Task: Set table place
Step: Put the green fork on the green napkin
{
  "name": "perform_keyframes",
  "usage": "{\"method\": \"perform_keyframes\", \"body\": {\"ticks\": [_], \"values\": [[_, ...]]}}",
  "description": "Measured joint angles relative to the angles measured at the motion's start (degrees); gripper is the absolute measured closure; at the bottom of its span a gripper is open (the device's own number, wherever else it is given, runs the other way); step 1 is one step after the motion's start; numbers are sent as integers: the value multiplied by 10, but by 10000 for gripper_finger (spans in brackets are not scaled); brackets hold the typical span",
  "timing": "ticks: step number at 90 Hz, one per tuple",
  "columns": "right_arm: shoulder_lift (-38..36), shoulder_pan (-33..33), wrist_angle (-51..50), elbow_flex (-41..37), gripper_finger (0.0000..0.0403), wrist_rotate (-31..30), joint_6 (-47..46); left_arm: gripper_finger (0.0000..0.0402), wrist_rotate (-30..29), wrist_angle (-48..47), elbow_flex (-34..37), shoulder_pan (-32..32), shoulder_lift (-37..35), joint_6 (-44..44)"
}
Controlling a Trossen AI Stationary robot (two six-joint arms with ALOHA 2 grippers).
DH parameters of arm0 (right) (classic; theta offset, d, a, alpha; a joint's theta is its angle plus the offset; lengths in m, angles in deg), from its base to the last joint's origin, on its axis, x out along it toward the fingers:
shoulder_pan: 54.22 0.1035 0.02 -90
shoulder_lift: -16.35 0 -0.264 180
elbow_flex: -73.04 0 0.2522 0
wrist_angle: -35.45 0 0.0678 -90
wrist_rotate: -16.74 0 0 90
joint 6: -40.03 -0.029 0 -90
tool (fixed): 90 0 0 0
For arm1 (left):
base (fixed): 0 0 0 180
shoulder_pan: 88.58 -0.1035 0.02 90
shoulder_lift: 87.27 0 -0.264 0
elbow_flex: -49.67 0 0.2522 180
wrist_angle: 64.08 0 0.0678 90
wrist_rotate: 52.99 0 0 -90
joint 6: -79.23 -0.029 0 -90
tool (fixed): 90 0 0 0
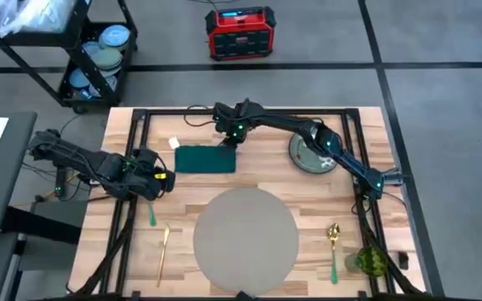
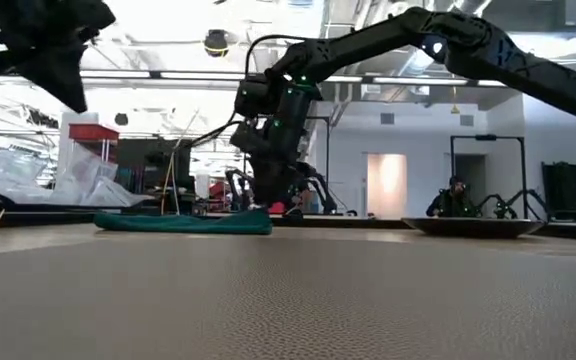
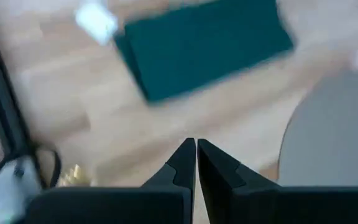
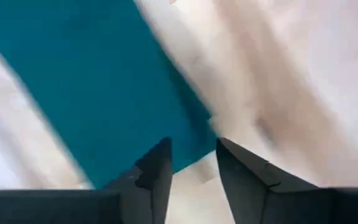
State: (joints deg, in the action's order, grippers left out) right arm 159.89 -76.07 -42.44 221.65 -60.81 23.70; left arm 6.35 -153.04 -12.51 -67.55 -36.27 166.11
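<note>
Parted slightly, right gripper (image 4: 192,163) at napkin (image 1: 205,160) corner; pressed together, left gripper (image 3: 196,163) beside napkin, above table (image 1: 341,205).

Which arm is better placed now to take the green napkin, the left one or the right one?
Probably the right. The right gripper hangs open at the far edge of the green napkin. The left gripper is shut and apart from the napkin, near the table's left side.

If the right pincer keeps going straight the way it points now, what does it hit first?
Most likely the corner of the green napkin: the right pincer is open right over its edge, with the table beside it. Depth is unclear.
</note>
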Motion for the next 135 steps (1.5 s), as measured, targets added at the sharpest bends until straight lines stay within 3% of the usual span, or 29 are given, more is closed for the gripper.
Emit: {"method": "perform_keyframes", "body": {"ticks": [6,12,22,28,43,57,68,79,85,92,103,114,124,135], "values": [[-10,3,-10,0,273,23,20,402,72,-26,0,9,0,10],[-34,4,-29,0,276,12,67,402,111,-41,10,30,-1,118],[-93,-8,-66,1,285,-58,146,402,108,-36,47,104,-6,352],[-140,-25,-86,1,288,-99,180,402,96,-25,58,144,7,423],[-259,-61,-85,3,289,-118,200,402,123,-12,59,114,103,432],[-352,-103,-70,2,290,-132,213,402,112,139,62,76,223,414],[-415,-137,-58,3,290,-143,214,402,115,240,21,58,322,432],[-453,-171,-54,2,290,-142,225,402,121,173,-67,45,387,440],[-469,-188,-52,2,290,-143,242,402,73,86,-119,45,392,453],[-485,-207,-47,2,290,-143,258,402,-14,77,-158,55,399,493],[-492,-229,-35,2,290,-142,256,402,-69,80,-174,56,400,410],[-490,-233,-50,1,290,-142,250,402,67,-16,-166,32,402,585],[-487,-227,-45,1,290,-141,249,402,121,-53,-165,53,400,583],[-486,-211,-32,-11,290,-140,244,402,239,-105,-130,54,398,655]]}}
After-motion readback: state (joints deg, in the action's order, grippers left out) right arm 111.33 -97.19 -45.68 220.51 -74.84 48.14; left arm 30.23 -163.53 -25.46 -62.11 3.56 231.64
